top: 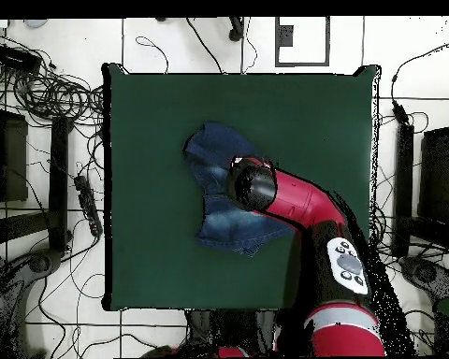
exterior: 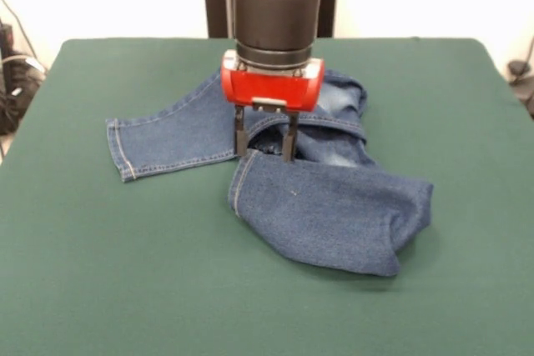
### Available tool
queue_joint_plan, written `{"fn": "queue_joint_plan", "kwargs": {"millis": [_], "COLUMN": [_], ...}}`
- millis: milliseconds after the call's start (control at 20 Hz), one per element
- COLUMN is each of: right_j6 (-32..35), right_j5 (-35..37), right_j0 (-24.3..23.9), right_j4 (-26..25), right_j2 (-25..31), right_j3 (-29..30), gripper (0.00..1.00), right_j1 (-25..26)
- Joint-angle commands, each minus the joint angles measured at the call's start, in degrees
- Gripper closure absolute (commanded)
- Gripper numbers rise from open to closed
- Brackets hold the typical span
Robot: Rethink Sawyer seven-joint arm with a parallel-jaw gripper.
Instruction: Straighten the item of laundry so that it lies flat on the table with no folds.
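The item of laundry [exterior: 334, 206], a small pair of blue denim jeans, lies crumpled near the middle of the green table [exterior: 117, 289]. One leg stretches flat to the left and ends in a stitched hem. The other leg is folded back over itself at the front right, its hem just below my fingertips. The waist is bunched behind my gripper. My gripper [exterior: 264, 156] points straight down, open, with both fingers [exterior: 240, 135] just above the denim beside that hem. From overhead, the jeans [top: 212, 164] show partly under the red arm [top: 294, 201] on the table [top: 153, 103], and the arm hides the gripper.
Green cloth surrounds the jeans on all sides. In the overhead view, cables [top: 55, 93] and dark equipment [top: 8, 159] lie on the floor to the left of the table, and more gear [top: 443, 168] stands to its right.
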Motion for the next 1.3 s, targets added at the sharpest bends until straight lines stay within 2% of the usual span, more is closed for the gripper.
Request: {"fn": "queue_joint_plan", "kwargs": {"millis": [50, 800, 1000, 1050, 1300], "right_j6": [6.67, 6.42, 7.07, 7.20, 7.15], "right_j5": [-6.97, -9.81, -11.44, -11.89, -13.53], "right_j0": [-0.86, -1.63, 0.18, 0.47, 0.43], "right_j4": [-2.82, -3.65, -3.96, -4.05, -4.77], "right_j2": [10.20, 12.43, 10.33, 9.99, 10.16], "right_j3": [4.03, -0.75, -1.37, -1.43, -1.55], "gripper": [0.00, 0.00, 0.00, 1.00, 1.00], "right_j1": [9.33, 15.72, 15.43, 15.37, 15.54]}}
